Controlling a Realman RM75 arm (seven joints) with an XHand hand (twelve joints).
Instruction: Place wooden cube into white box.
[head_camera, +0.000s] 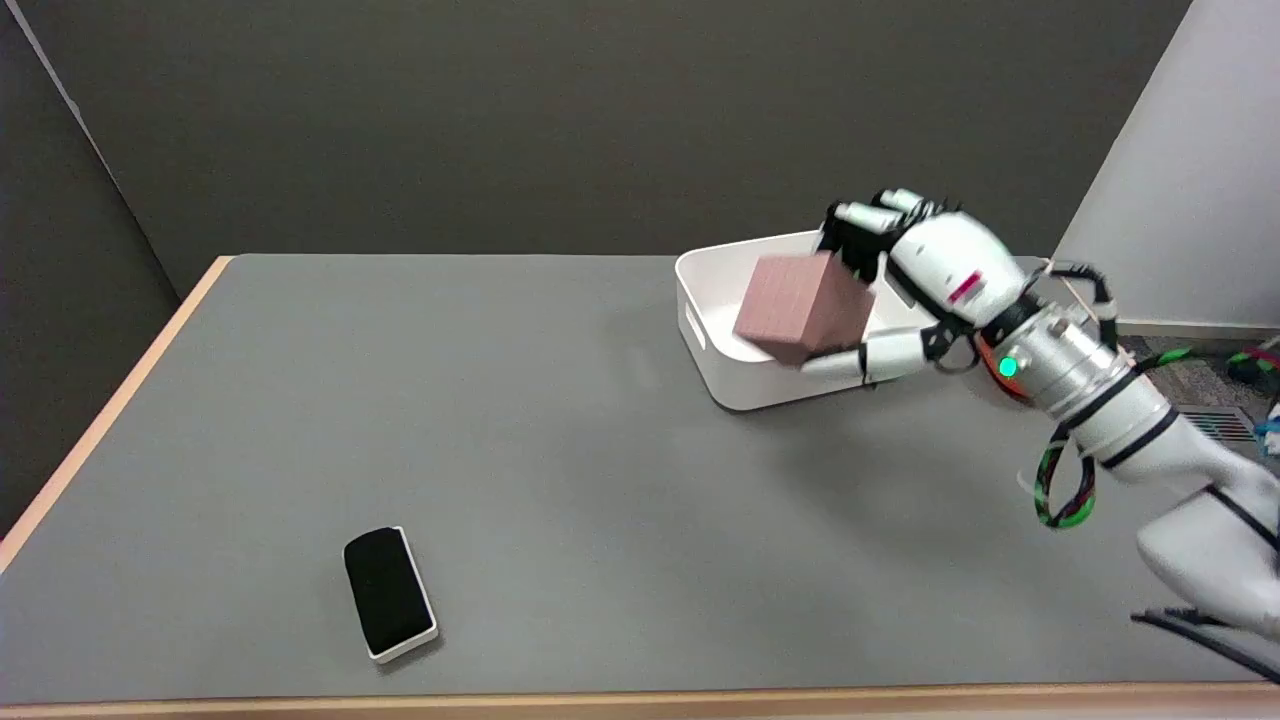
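Robot hand (905, 290) grips the tilted wooden cube (803, 306) over the white box (700, 330), hiding the box's far right side.

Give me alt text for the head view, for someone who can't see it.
The robot's right hand holds a wooden cube, tilted, over the open white box at the far right of a grey table. A black eraser-like block in a white holder lies near the front edge.

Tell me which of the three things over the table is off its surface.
The wooden cube, gripped by the right hand above the white box; the box and black eraser rest on the table.
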